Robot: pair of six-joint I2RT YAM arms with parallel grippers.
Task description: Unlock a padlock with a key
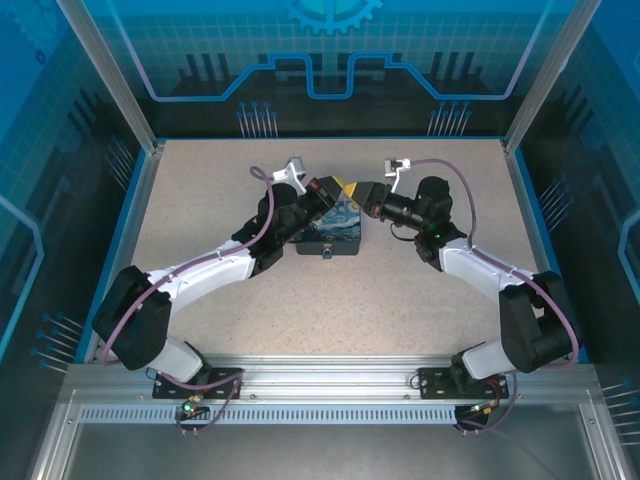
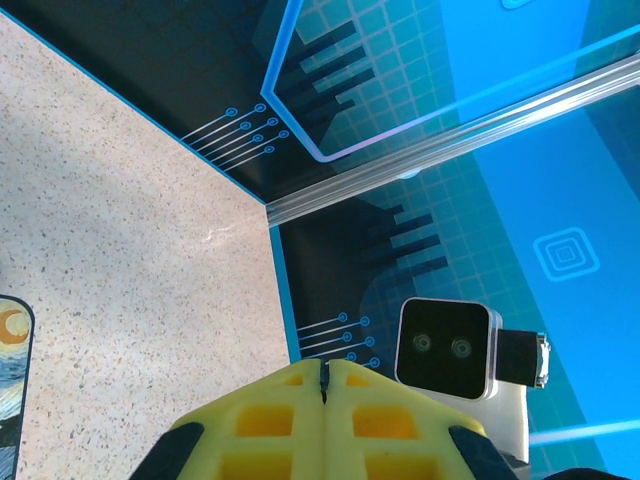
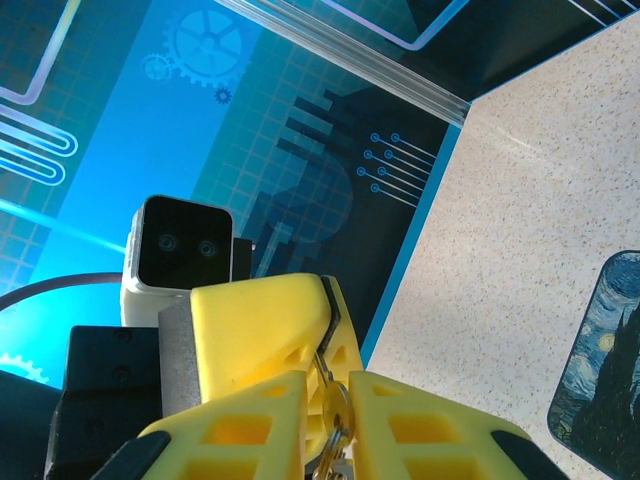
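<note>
Left arm (image 1: 205, 272) reaches forward, forearm angled inward toward right. Right arm (image 1: 485, 268) mirrors it, angled inward toward left. Tools meet tip to tip between arms. Left tool (image 1: 344, 187) pressed fully together, yellow fingers (image 2: 290, 420) seam to seam. Right tool (image 3: 336, 385) nearly together, narrow gap left, key (image 3: 337, 415) pinched in it. Left tool's finger sits just above right tool's tips in right wrist view.

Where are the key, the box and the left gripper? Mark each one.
key (image 3: 335, 405), right wrist view, the brassy middle of its shaft.
box (image 1: 338, 230), top external view, its painted lid.
left gripper (image 2: 326, 370), left wrist view, the seam where its shut tips meet.
</note>
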